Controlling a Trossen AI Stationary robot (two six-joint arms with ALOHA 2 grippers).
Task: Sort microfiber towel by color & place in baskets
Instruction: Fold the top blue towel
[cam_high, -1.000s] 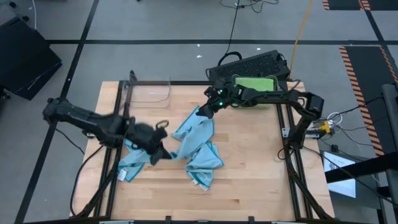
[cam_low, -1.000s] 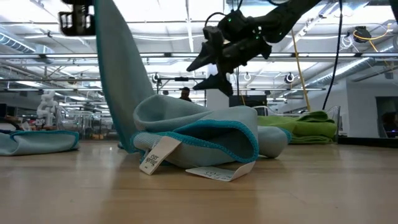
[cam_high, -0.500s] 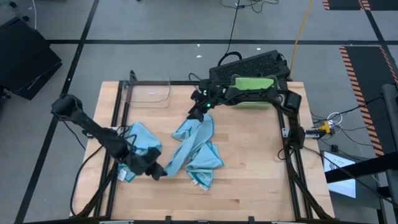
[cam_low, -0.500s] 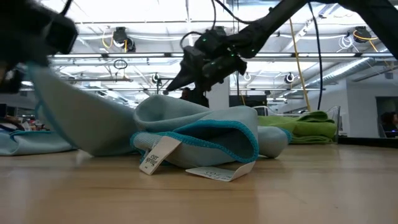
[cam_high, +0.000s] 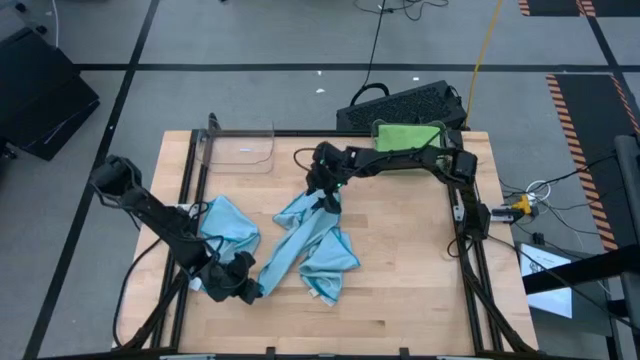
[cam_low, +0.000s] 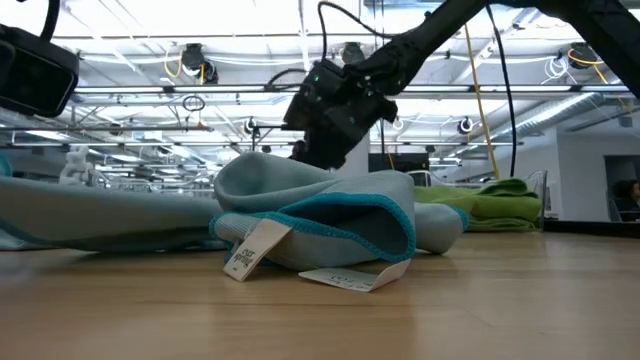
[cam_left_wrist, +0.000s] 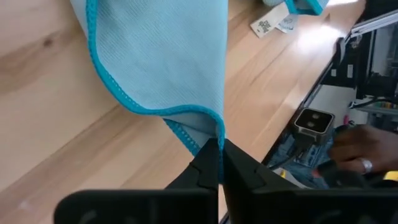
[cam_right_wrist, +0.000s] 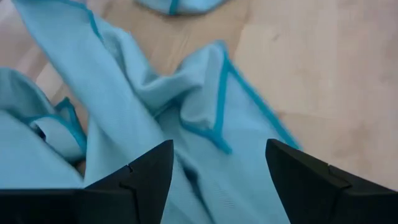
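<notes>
A light-blue towel (cam_high: 300, 245) runs from a rumpled blue pile (cam_high: 318, 228) at mid-table toward the near left. My left gripper (cam_high: 246, 289) is low over the table there, shut on the towel's corner. My right gripper (cam_high: 325, 190) hovers open just over the pile's far end (cam_right_wrist: 205, 118), touching nothing. A second blue towel (cam_high: 228, 222) lies bunched at the left. A green towel (cam_high: 408, 135) lies in the far-right basket (cam_low: 541, 200). The other clear basket (cam_high: 241, 147) stands at the far left. My left gripper pinches the towel's hemmed corner (cam_left_wrist: 210, 133) between its two shut fingers; one layer or several, I cannot tell. The fingers slant down toward the table's near edge. From the corner the cloth runs in a fairly straight, low band back to the pile (cam_low: 320, 215).
A black case (cam_high: 400, 103) lies behind the far-right basket. White tags (cam_low: 250, 250) stick out of the pile's near side. A person's hand (cam_left_wrist: 352, 149) shows beyond the table's edge in the left wrist view. Bare wood (cam_high: 400, 270) lies to the near right.
My left gripper, still shut on the corner, has swung down and toward the table's near edge, rolling as it went. The towel that hung from it high over the table is now drawn out low from the pile. My right gripper has come down onto the pile's far end, rolling.
</notes>
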